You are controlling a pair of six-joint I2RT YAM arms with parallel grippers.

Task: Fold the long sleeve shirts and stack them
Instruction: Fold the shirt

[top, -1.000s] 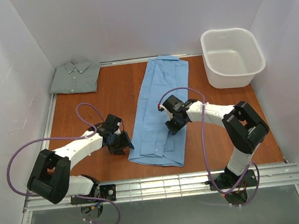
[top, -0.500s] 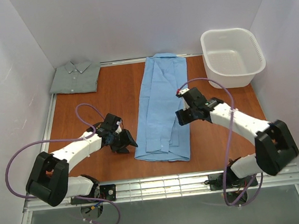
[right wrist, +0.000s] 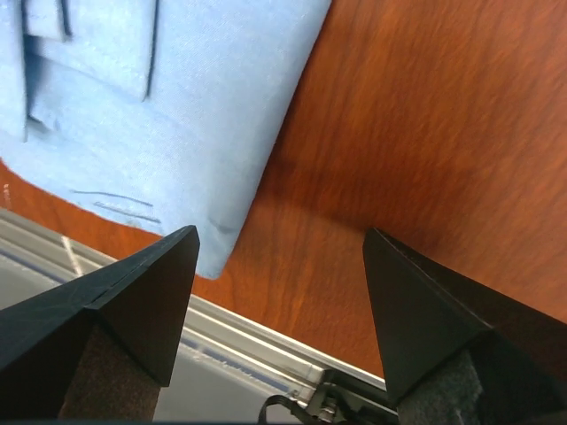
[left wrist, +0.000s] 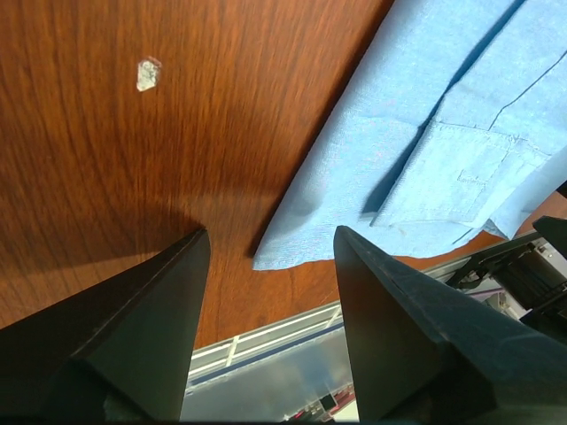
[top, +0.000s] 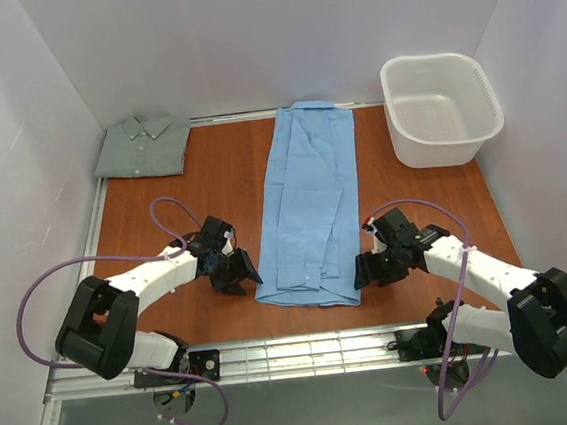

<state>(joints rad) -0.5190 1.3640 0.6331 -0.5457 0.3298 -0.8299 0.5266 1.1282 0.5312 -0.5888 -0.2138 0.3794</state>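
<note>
Edges of the long, light sky-blue cloth shirt (top: 311,210) run straight down the middle of the reddish-brown wooden table (top: 229,167), collar at the far end and hem close to the near metal rail. Bare wood lies open along both of its long sides. It is folded lengthwise into a narrow strip, lying flat with faint creases, and a stitched cuff shows on top near the hem. The left gripper (top: 241,275) hovers just beside the near-left corner with its dark jaws parted and nothing between them. The right gripper (top: 366,270) hangs just beside the near-right corner, its jaws wide and empty. The muted grey-green collared shirt (top: 142,146) sits folded into a compact rectangle in the far-left corner, well apart. A white rounded plastic basket (top: 438,152) stands at the far right.
</note>
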